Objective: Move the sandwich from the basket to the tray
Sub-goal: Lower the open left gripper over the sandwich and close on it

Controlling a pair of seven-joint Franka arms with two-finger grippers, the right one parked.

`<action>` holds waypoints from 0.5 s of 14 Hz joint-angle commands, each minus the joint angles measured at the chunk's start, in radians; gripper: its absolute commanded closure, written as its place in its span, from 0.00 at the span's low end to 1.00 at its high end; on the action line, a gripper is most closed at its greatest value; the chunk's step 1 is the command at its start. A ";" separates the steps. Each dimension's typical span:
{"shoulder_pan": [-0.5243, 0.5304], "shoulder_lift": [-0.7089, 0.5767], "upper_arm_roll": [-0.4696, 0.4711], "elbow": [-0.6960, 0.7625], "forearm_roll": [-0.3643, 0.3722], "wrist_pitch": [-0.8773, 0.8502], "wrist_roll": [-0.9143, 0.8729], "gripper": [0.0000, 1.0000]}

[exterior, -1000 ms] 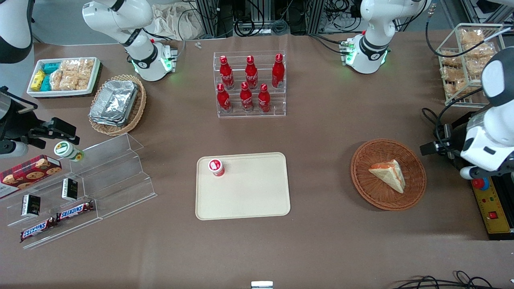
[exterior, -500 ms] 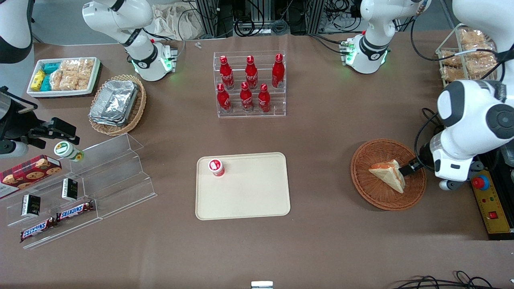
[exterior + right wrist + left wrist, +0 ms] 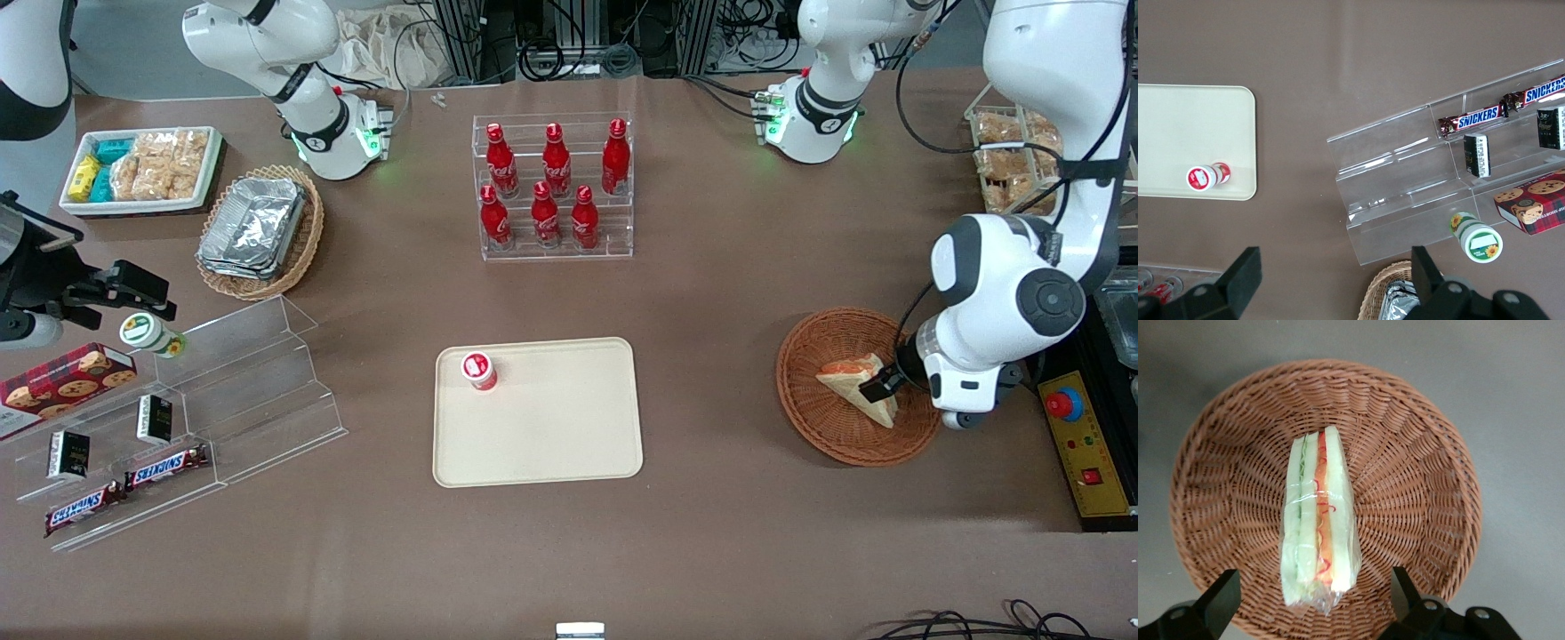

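Brown cloth covers the counter (image 3: 729, 293), and we take the basket (image 3: 822, 427) as our landmark. It sits toward the working arm's end of the counter, and the sandwich (image 3: 849, 378) lies in it, wrapped in clear film, with its orange and green filling edge turned up toward our wrist camera (image 3: 1317, 527). Our end effector (image 3: 882, 384) hangs well above the basket, over the sandwich, at the side of the basket toward the working arm's end. Its fingers (image 3: 1219, 600) are spread wide, one on each side of the sandwich's narrow end, and touch neither sandwich nor wicker as far as we can see. Well apart from the basket, toward the parked arm's end, lies the tray (image 3: 551, 436), and a small red-and-white bottle (image 3: 478, 370) stands on it.
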 commanded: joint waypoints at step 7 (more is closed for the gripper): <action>0.004 0.040 0.002 -0.076 0.024 0.108 -0.067 0.00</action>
